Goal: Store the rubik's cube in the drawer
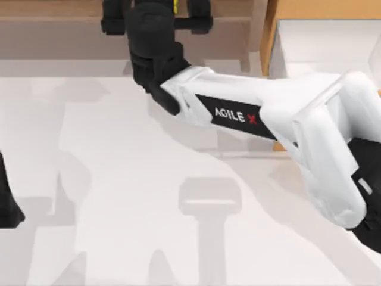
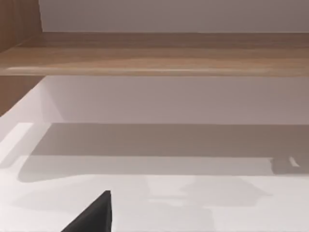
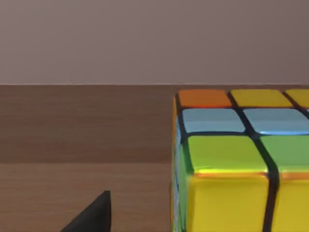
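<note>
1. Right gripper (image 1: 156,24) reaches over the brown wooden shelf (image 1: 53,12); its finger spread cannot be told.
2. Rubik's cube (image 3: 241,159) sits on the shelf board, close before it.
3. Drawer (image 1: 321,42) stands open at the table's right.
4. Left arm (image 1: 7,202) is parked at the left edge.

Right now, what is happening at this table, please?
The right arm reaches across the table to the brown wooden shelf at the back, with the right gripper at the shelf's edge. Its wrist camera sees the rubik's cube very close, resting on the brown wood. The cube is not gripped yet. The drawer stands open at the table's right, white inside. The left arm is parked at the table's left edge.
</note>
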### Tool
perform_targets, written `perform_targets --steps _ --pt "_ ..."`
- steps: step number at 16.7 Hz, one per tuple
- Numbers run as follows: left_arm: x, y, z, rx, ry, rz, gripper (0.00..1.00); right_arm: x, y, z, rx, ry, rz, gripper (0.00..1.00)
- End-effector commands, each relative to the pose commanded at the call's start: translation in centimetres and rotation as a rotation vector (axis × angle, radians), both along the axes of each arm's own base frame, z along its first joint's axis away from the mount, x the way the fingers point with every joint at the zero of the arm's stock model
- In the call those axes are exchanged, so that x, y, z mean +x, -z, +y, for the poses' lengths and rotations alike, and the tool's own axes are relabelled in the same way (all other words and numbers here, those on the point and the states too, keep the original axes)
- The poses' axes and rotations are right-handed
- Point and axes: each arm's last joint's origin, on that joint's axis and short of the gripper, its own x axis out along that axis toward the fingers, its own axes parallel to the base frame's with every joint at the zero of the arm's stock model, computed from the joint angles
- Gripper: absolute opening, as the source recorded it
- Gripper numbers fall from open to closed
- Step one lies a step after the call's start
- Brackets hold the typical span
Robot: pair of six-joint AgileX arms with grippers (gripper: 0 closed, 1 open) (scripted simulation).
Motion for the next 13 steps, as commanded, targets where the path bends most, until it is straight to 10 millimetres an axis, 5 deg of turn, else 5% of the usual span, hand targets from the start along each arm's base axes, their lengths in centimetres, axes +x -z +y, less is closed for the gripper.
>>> perform_targets --steps 3,13 --pt "0.0 0.0 0.0 0.0 0.0 0.0 1.0 0.0 0.0 0.0 0.0 0.0 0.0 1.0" --pt "0.0 0.0 0.0 0.0 0.0 0.0 1.0 0.0 0.0 0.0 0.0 0.0 0.0 0.25"
